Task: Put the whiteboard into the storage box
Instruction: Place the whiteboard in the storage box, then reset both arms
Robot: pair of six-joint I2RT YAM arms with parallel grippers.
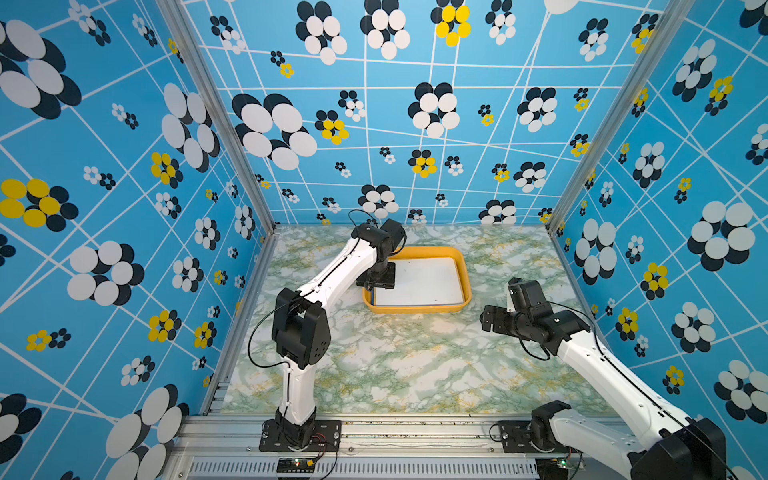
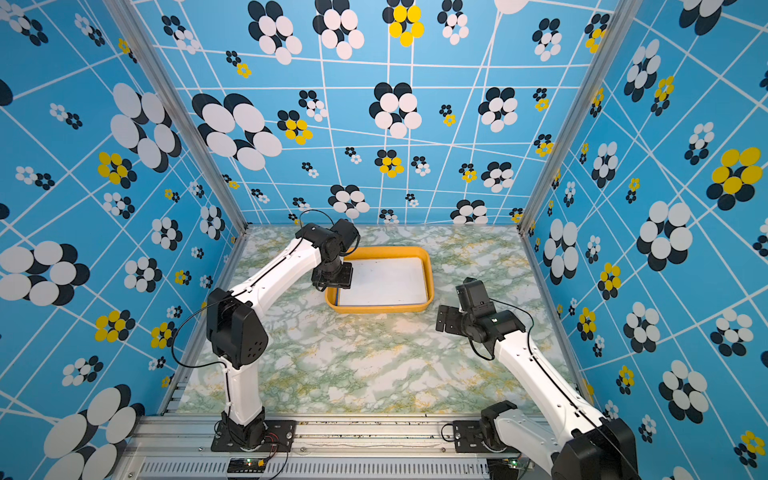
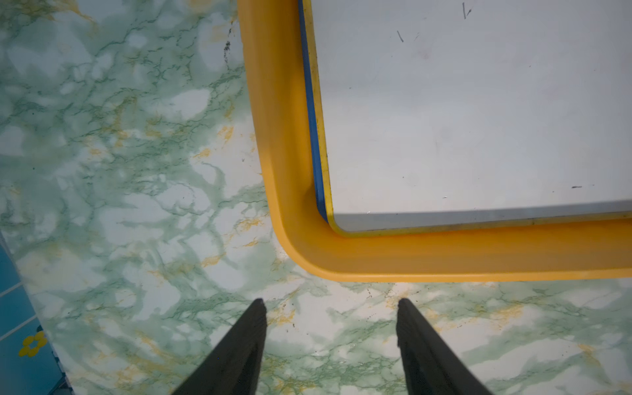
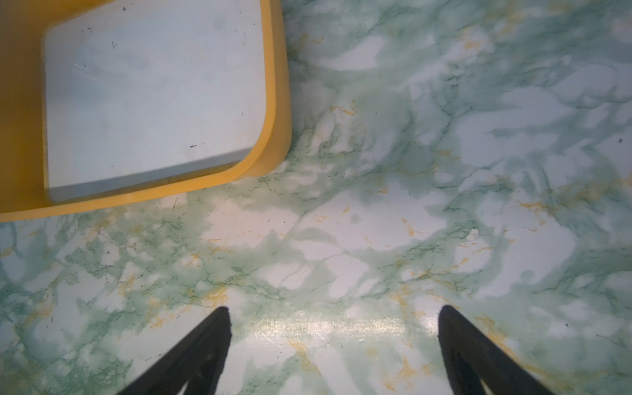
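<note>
- Where the tabletop [image 1: 415, 365] nears its far edge, the storage box [image 1: 415, 308] sits.
- Whiteboard [image 1: 424, 280] lies flat inside the box; placing looks done, so the next move likely calls for lifting clear.
- Left gripper [image 3: 330, 302] hovers at the box's left side, partly open and empty; right gripper [image 4: 333, 309] is wide open and empty.
- Blue strip [image 3: 313, 113] under the board's edge: unclear what it is.

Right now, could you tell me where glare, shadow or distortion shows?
Right wrist view: a glare streak on the table. Left wrist view: a shadow band along the whiteboard edge beside the storage box wall. In both top views: the walls splay outward, wide-angle.
</note>
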